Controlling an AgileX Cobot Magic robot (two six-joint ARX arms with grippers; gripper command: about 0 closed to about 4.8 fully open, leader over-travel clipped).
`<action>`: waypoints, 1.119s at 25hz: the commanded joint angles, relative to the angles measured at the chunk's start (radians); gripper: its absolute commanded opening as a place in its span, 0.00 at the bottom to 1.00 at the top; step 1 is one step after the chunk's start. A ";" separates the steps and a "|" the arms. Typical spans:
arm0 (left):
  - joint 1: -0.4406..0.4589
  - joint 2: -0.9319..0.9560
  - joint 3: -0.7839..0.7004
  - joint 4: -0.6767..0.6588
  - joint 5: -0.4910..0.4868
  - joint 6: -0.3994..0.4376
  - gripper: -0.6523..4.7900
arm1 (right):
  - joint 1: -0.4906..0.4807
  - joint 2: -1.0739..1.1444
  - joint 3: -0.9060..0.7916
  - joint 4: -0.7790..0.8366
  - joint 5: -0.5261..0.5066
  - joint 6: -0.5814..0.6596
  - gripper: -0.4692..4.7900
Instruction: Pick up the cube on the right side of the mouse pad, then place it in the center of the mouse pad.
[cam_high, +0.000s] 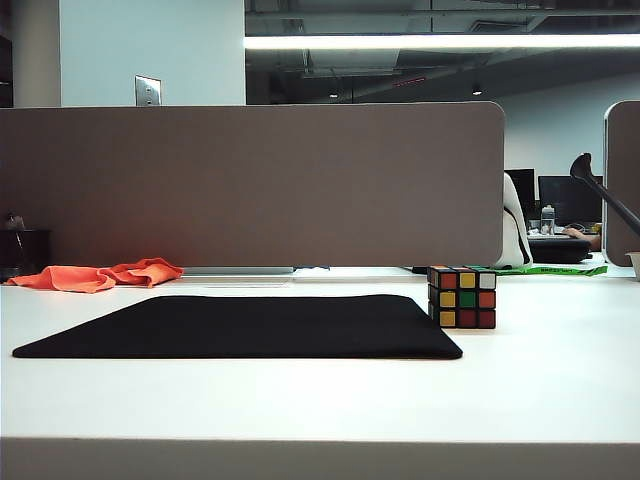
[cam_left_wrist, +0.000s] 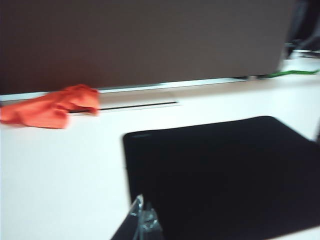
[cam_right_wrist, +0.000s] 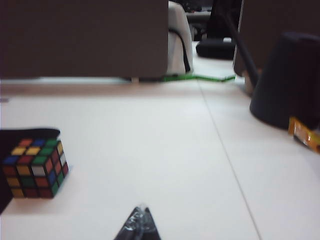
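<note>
Cube (cam_high: 462, 297) stands upright on the white table (cam_high: 320, 400), just beside the right edge of the mouse pad (cam_high: 250, 326). Your right gripper (cam_right_wrist: 138, 226) sits near the pad's right side, fingers together, holding nothing. Your left gripper (cam_left_wrist: 141, 223) hangs short of the pad's near edge; it is shut and empty.

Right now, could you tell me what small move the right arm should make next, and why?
Probably open the right gripper and swing it toward the cube. Its jaws look shut and empty, and the cube sits untouched on the table beside the mouse pad, off to one side of the gripper. The left gripper hangs short of the pad.
</note>
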 joint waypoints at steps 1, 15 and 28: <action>-0.003 0.001 0.009 -0.039 0.085 -0.047 0.11 | 0.000 0.010 0.060 0.000 0.006 0.005 0.08; -0.003 0.001 0.009 0.058 0.284 -0.047 0.11 | 0.066 0.809 0.719 -0.225 0.026 -0.022 0.08; -0.006 0.001 0.009 0.069 0.313 -0.097 0.11 | 0.369 1.551 1.165 -0.257 0.270 0.181 0.47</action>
